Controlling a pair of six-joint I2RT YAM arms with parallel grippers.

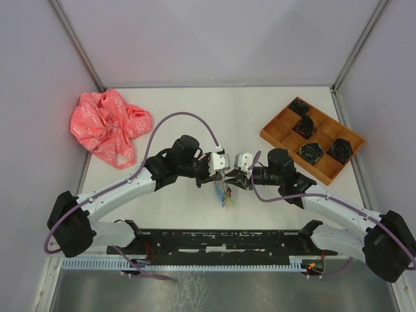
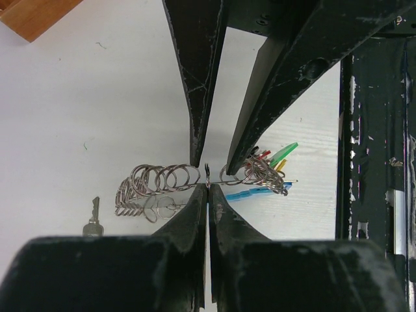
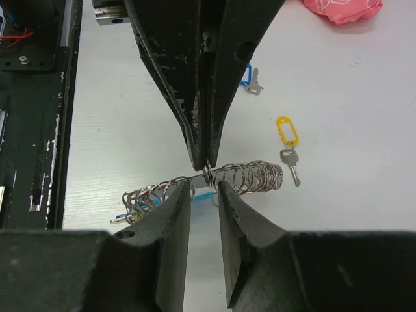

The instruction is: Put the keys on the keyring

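Keyring (image 3: 250,177): a thin wire carrying two clusters of steel rings, with coloured key tags (image 2: 276,159) at one end, over the bench (image 3: 338,195). The left hand (image 2: 208,192) pinches the wire's middle. The right hand (image 3: 205,188) is narrowly parted and straddles the same spot from the opposite side.

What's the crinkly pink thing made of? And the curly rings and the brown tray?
Pink bag: probably thin plastic, glossy and crumpled.
Rings: metal, shiny silver wire loops.
Tray: looks like wood, matte orange-brown with straight dividers.
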